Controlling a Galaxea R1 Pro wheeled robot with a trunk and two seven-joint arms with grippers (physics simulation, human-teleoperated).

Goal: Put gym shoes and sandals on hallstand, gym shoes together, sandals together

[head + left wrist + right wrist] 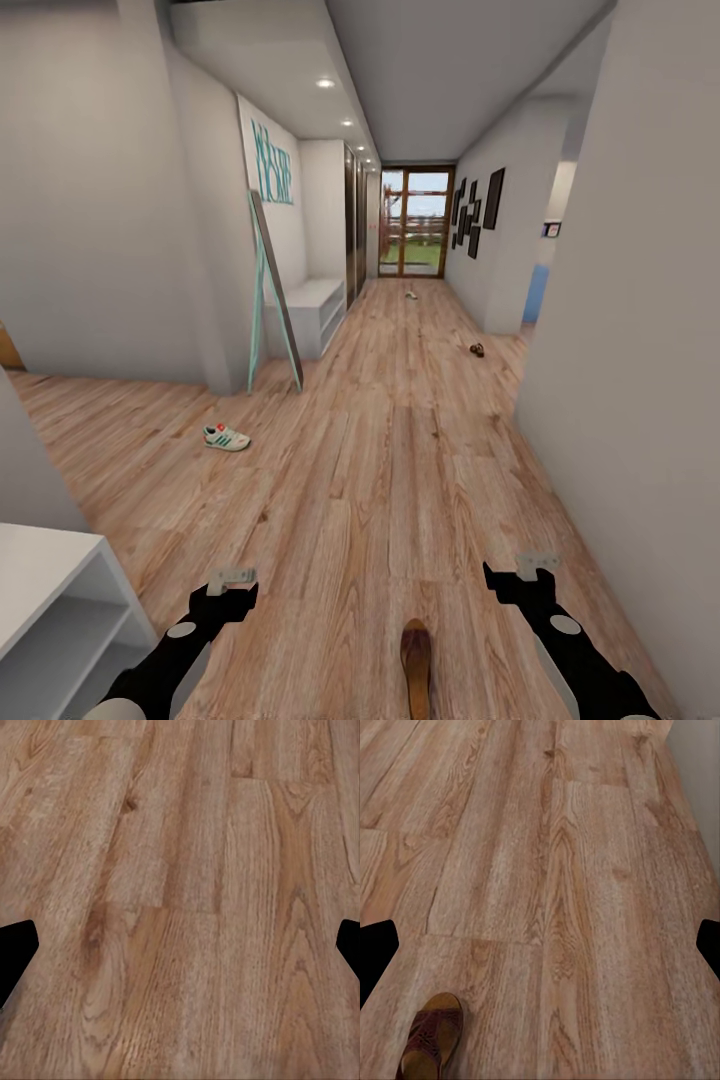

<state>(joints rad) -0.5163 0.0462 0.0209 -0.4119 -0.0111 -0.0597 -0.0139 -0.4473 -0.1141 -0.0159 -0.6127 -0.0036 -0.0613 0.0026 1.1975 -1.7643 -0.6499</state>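
On the corridor floor (pixel 400 450), one white gym shoe (pixel 227 437) with green stripes lies left of centre. A second pale shoe (pixel 411 295) lies far down near the glass door. A brown sandal (pixel 416 660) sits between my arms just in front of me, and it appears again as the sandal (pixel 431 1035) in the right wrist view. Another sandal (pixel 477 350) lies far off by the right wall. The white hallstand (pixel 318 310) stands against the left wall. My left gripper (pixel 232 582) (pixel 180 952) and right gripper (pixel 521 577) (pixel 540 952) hang open and empty over bare planks.
A tall framed mirror (pixel 275 300) leans on the left wall before the hallstand. A white shelf unit (pixel 50 600) stands at my near left. The right wall (pixel 640 400) runs close beside my right arm. Dark picture frames (pixel 475 215) hang further along.
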